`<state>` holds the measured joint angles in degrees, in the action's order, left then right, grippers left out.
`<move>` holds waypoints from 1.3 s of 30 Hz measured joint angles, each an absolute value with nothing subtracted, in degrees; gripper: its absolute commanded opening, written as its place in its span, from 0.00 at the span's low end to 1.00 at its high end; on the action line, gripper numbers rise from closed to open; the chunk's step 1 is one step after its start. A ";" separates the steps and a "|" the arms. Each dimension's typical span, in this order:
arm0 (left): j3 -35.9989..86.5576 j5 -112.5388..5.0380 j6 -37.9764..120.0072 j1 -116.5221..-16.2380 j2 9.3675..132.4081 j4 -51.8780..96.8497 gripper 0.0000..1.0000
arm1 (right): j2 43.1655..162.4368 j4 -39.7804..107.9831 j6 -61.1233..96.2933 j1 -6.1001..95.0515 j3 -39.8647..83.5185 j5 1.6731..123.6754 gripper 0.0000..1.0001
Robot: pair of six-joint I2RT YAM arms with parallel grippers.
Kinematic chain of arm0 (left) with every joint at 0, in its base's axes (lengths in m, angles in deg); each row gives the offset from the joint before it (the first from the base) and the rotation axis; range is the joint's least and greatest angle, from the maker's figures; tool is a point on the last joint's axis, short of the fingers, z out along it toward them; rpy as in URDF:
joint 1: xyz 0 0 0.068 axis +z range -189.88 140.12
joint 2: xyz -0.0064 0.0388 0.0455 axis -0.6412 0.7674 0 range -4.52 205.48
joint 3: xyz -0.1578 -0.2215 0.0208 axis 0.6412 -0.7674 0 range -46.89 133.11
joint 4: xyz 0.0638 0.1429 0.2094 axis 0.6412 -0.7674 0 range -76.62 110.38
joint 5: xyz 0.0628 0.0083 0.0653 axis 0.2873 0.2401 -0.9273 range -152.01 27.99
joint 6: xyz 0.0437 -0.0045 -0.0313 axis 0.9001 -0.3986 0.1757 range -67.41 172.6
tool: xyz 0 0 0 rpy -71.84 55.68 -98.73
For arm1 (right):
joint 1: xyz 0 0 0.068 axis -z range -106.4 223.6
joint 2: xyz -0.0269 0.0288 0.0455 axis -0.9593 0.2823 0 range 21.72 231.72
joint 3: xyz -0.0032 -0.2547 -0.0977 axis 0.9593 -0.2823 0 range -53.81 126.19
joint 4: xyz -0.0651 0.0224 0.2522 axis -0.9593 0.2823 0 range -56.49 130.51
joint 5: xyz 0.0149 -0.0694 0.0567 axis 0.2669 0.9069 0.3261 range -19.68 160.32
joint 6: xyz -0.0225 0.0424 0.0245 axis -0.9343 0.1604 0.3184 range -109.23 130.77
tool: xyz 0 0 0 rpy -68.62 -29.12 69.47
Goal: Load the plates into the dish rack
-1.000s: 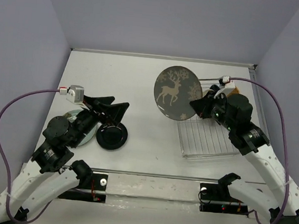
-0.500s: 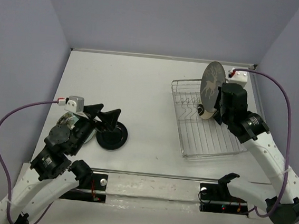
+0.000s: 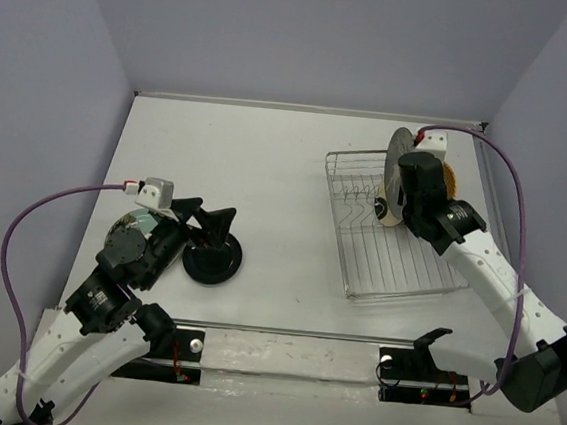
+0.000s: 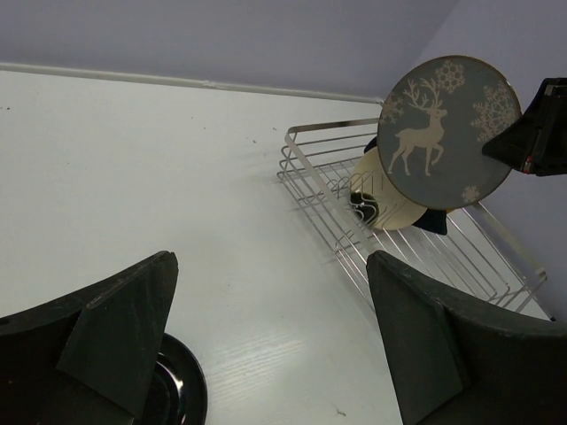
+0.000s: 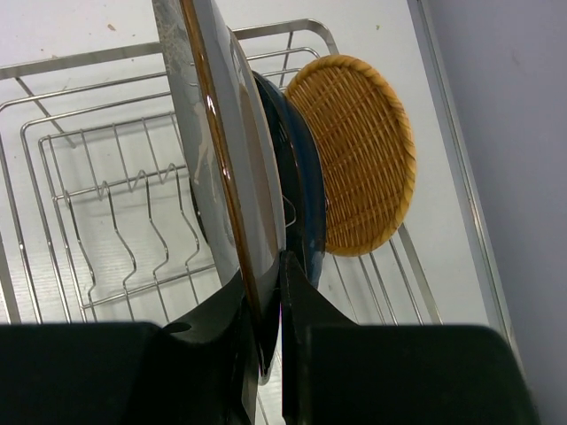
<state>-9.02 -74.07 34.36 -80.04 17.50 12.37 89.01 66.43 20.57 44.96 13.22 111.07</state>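
Note:
My right gripper (image 3: 404, 189) is shut on the rim of the large grey deer plate (image 3: 397, 161), holding it upright and edge-on over the far end of the silver wire dish rack (image 3: 399, 269). In the right wrist view the grey plate (image 5: 221, 150) stands just beside the dark blue plate (image 5: 299, 181) and the orange woven plate (image 5: 359, 155), both upright in the rack (image 5: 97, 190). A cream plate (image 3: 390, 213) shows below the grey one. My left gripper (image 3: 207, 227) is open and empty above the small black plate (image 3: 212, 259). The pale green floral plate (image 3: 134, 224) lies under the left arm.
The left wrist view shows the deer plate (image 4: 447, 133) face-on, the rack (image 4: 319, 168) and the black plate's edge (image 4: 175, 394). The table's raised back edge (image 3: 304, 107) and the purple walls close in the space. The right arm's cable (image 3: 510, 209) arcs beside the rack.
My right gripper turned the deer plate from face-on to edge-on and carried it right, over the rack's far end beside the standing plates. The left arm shifted slightly.

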 measured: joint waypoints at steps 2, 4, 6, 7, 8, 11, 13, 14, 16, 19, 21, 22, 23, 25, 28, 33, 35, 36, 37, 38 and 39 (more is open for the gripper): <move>-9.02 -74.04 34.33 -80.04 17.63 12.37 0.99 | 89.03 66.21 20.55 45.09 12.36 110.59 0.07; -9.02 -74.00 34.33 -80.04 17.87 12.37 0.99 | 89.23 66.02 20.62 45.29 11.21 110.26 0.07; -9.02 -74.00 34.33 -80.04 18.20 12.35 0.99 | 89.71 66.04 20.66 45.61 9.72 109.60 0.07; -9.02 -74.00 34.31 -80.04 18.31 12.31 0.99 | 89.95 65.95 20.73 45.81 9.04 109.25 0.07; -9.02 -74.02 34.31 -80.04 18.38 12.26 0.99 | 90.14 65.82 21.05 45.94 8.41 108.64 0.07; -9.02 -74.02 34.31 -80.04 18.42 12.20 0.99 | 90.45 64.05 21.29 46.03 6.44 107.02 0.07; -9.02 -74.02 34.31 -80.04 18.42 12.07 0.99 | 90.56 63.53 21.29 46.05 5.85 106.50 0.07; -9.02 -74.02 34.29 -80.04 18.42 11.93 0.99 | 90.67 63.26 21.36 46.12 5.39 106.26 0.07; -9.02 -74.02 34.29 -80.04 18.49 11.87 0.99 | 91.06 63.02 21.56 46.16 4.89 105.71 0.07; -9.02 -74.07 34.29 -80.04 18.57 11.78 0.99 | 91.65 62.70 22.19 46.16 4.08 105.14 0.07; -9.02 -74.11 34.29 -80.04 18.57 11.72 0.99 | 91.94 61.38 22.76 46.16 3.43 105.14 0.07; -9.02 -74.11 34.29 -80.04 18.57 11.72 0.99 | 92.20 60.82 23.17 46.29 3.12 105.17 0.07; -9.02 -74.11 34.29 -80.04 18.60 11.65 0.99 | 92.26 60.25 23.44 46.36 2.92 105.19 0.09; -9.02 -74.11 34.29 -80.04 18.62 11.52 0.99 | 92.48 59.13 24.29 46.60 2.35 105.23 0.30; -9.02 -74.20 34.29 -80.04 18.70 11.48 0.99 | 92.57 58.72 24.90 46.69 2.33 105.52 0.60; -9.02 -74.39 34.29 -80.04 18.97 11.43 0.99 | 90.91 58.81 24.81 46.69 2.77 106.37 0.72; -9.02 -74.48 34.29 -80.04 19.01 11.45 0.99 | 89.99 59.26 24.92 46.69 3.51 106.32 0.72; -9.02 -74.50 34.29 -80.04 19.05 11.43 0.99 | 89.44 59.50 24.94 46.69 4.04 106.30 0.72; -9.02 -74.50 34.27 -80.04 19.08 11.43 0.99 | 88.59 60.07 25.03 46.69 4.91 106.26 0.72; -9.02 -74.50 34.29 -80.04 19.16 11.43 0.99 | 87.98 60.29 25.16 46.69 5.41 106.15 0.72; -9.02 -74.50 34.29 -80.04 19.21 11.43 0.99 | 87.21 60.44 25.29 46.69 5.92 105.78 0.72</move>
